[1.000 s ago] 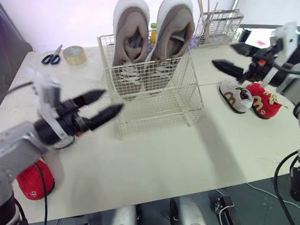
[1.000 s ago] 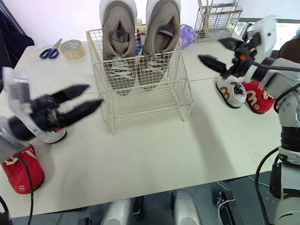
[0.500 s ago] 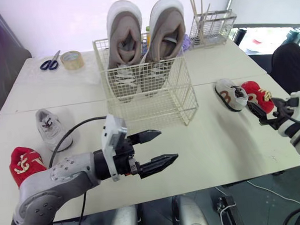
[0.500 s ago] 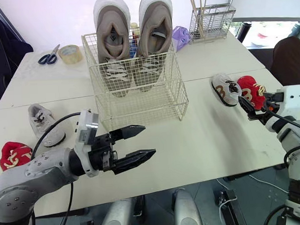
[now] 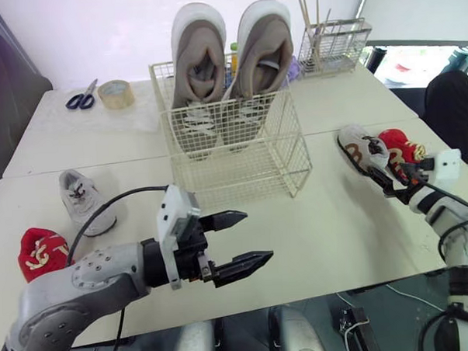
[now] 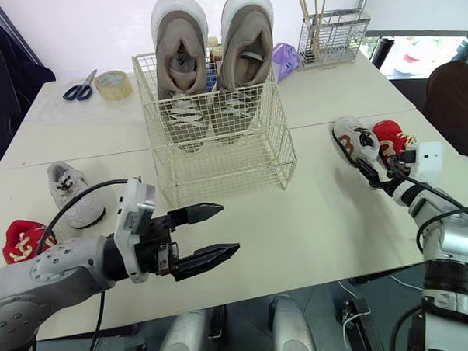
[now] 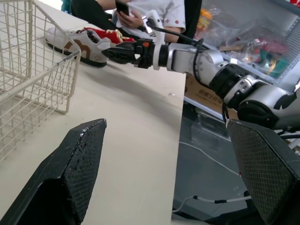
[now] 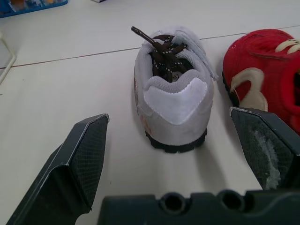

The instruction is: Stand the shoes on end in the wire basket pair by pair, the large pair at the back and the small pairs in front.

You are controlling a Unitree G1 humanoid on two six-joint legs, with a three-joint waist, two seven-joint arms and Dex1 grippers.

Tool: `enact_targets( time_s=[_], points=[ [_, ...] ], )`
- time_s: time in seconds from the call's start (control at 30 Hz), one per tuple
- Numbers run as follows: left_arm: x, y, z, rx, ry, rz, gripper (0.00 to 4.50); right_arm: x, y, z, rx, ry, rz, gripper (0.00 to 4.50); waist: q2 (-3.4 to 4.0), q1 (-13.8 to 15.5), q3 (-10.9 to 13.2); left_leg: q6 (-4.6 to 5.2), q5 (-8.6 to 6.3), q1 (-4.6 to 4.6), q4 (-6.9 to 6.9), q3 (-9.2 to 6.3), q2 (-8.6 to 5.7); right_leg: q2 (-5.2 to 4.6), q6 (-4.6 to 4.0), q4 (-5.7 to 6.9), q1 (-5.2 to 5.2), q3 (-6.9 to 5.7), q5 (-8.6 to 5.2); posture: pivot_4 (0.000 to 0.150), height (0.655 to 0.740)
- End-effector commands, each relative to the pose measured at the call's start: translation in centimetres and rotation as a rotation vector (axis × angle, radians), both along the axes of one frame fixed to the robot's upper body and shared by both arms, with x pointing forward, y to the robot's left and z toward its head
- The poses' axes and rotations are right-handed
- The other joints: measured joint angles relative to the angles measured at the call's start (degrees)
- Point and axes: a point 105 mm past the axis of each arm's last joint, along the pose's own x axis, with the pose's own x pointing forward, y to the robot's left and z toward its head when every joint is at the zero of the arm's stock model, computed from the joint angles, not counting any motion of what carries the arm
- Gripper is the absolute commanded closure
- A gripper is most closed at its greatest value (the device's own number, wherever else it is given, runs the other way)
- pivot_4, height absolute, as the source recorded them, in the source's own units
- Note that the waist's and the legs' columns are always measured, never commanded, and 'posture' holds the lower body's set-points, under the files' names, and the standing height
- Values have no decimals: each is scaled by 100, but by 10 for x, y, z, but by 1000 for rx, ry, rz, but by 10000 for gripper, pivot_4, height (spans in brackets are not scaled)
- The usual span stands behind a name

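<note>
Right tool [image 8: 168,115] neared grey shoe [image 6: 350,138], whose heel faces it.

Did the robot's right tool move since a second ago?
Yes. It came down: a second ago the right tool hung high above the grey shoe. Now it sits low just behind that shoe's heel, open.

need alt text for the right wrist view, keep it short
The right gripper, its two black fingers spread wide open, faces the heel of a small grey and white shoe with dark laces, which sits on a pale table. A small red shoe with cream markings lies close beside it.
</note>
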Motion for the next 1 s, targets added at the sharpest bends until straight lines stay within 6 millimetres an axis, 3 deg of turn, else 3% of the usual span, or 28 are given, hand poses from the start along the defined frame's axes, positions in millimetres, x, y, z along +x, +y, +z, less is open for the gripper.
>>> enact_targets(
  time_s=[0.03, 0.47, 0.57, 0.63, 0.7, 0.77, 0.8, 0.93, 1.0],
  points=[
    [-7, 0, 12, -26, -54, -5, 2027, 13, 1, 6, -5, -47, -2, 0, 0, -10, 0, 1, -1, 0, 0, 1, 0, 0, 0, -3, 0, 0, 0, 1500, 7400],
    [-12, 10, 5, 11, -43, 71, 2027, 48, 8, -11, 83, -16, -37, 0, 1, -41, 1, 2, -2, 2, -7, 1, 1, -1, -4, -12, 3, 1, 2, 1500, 7400],
    [-12, 14, 7, 19, -48, 81, 0, 50, 15, -20, 33, 19, -17, 8705, 1, -49, 1, 2, -2, 1, -10, 1, 1, -1, -4, -13, 2, 1, 2, 1500, 7400],
    [-14, 17, 10, 35, -51, 69, 0, 51, 16, -25, 18, 37, -27, 19038, 1, -79, 0, 1, -2, 2, -10, 1, 1, -1, -4, -13, 2, 1, 2, 1500, 7400],
    [-13, 24, 12, 62, -58, 62, 0, 51, 15, -27, 6, 44, -43, 26574, 0, -128, 0, 1, -2, 3, -10, -1, 2, -1, -5, -13, 4, 0, 2, 1500, 7400],
    [-8, 33, 16, 77, -71, 76, 0, 51, 13, -25, -19, 39, -54, 31739, 0, -139, 0, 0, -3, 4, -11, -1, 1, -2, -5, -17, 5, 0, 2, 1500, 7400],
    [-5, 36, 19, 77, -77, 83, 0, 50, 11, -23, -28, 32, -58, 31739, 0, -139, 0, 0, -4, 4, -11, -1, 1, -2, -5, -18, 5, 0, 2, 1500, 7400],
    [10, 56, 29, 51, -24, 181, 0, 50, 3, 45, -141, -172, -6, 31739, 12, -118, 11, 1, -4, 0, -11, 0, 0, -5, -5, -21, 3, 0, 2, 1500, 7400],
    [14, 61, 29, 73, 29, 189, 0, 44, -2, 99, -213, -309, 18, 31739, 45, -123, 32, 3, -5, -7, -12, 2, -2, -12, -4, -20, -8, 0, 2, 1500, 7400]
  ],
)
